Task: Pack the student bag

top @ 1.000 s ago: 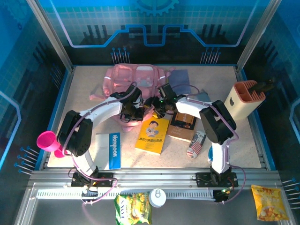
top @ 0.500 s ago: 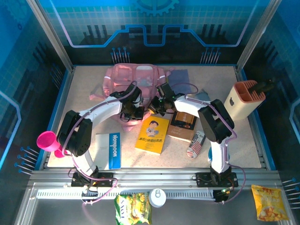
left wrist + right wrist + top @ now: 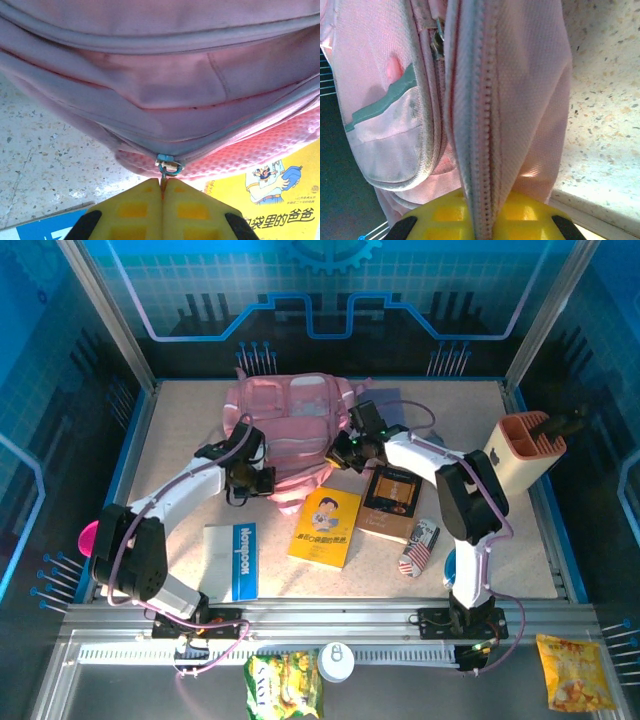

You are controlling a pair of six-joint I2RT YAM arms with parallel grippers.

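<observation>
Pink student bag on tabletop; left gripper jaws pinched tight on its zip pull, right gripper jaws clamped w/ bag's zipped edge between.

Yellow book, blue booklet, possibly pink cup

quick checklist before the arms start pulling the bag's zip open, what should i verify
1. Hold on the zip pull: ok, the left gripper is shut on it.
2. Hold on the student bag: ok, the right gripper is clamped on its zipped seam.
3. Zip open enough to pack: not ok, the zip teeth at the right gripper are closed.
4. The yellow book clear of the bag's near edge: cannot tell, it lies right beside it.
5. Grippers on opposite sides of the bag: ok.
</observation>
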